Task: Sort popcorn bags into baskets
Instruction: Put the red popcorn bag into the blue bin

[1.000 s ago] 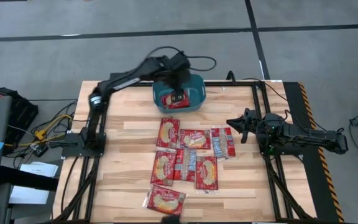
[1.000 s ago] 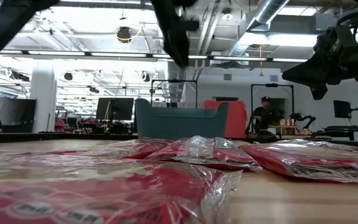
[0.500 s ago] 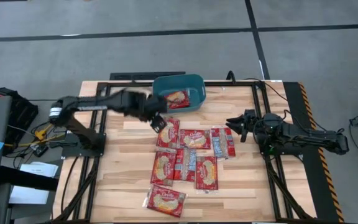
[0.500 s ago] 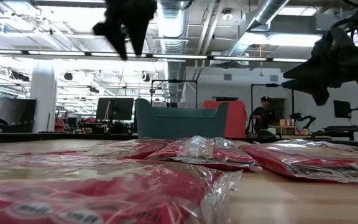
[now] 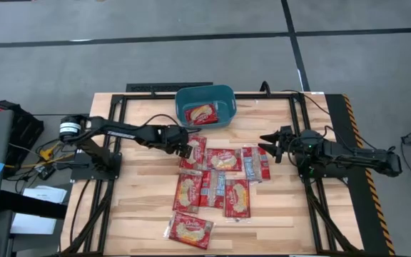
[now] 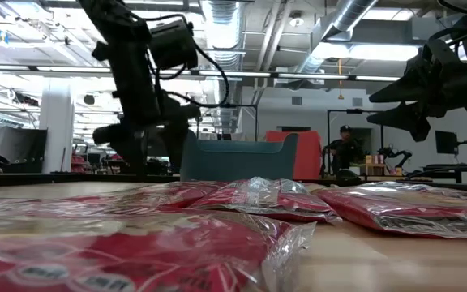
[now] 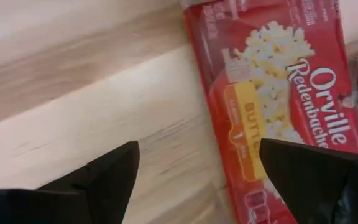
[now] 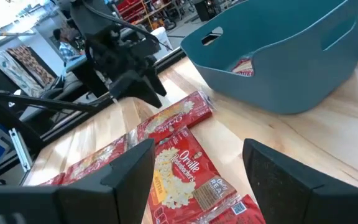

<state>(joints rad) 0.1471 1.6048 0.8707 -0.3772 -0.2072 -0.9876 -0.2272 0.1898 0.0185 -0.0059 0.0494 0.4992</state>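
Note:
The teal basket stands at the table's far edge with one red popcorn bag lying flat in it. Several more popcorn bags lie flat in a cluster at mid-table, and one lies apart near the front edge. My left gripper is open and low over the left long edge of the cluster's far-left bag. One finger is over bare wood and the other over the bag. My right gripper stands open, high above the table, right of the cluster.
Bare wood lies left of the cluster and between the cluster and the basket. Black frame rails run along the table's sides. Beyond the table the low view shows a person in the room.
My left gripper has swung from above the basket toward the table's near left and come down beside the cluster's far-left bag. My right gripper has opened wide in place. The bag in the basket lies still.

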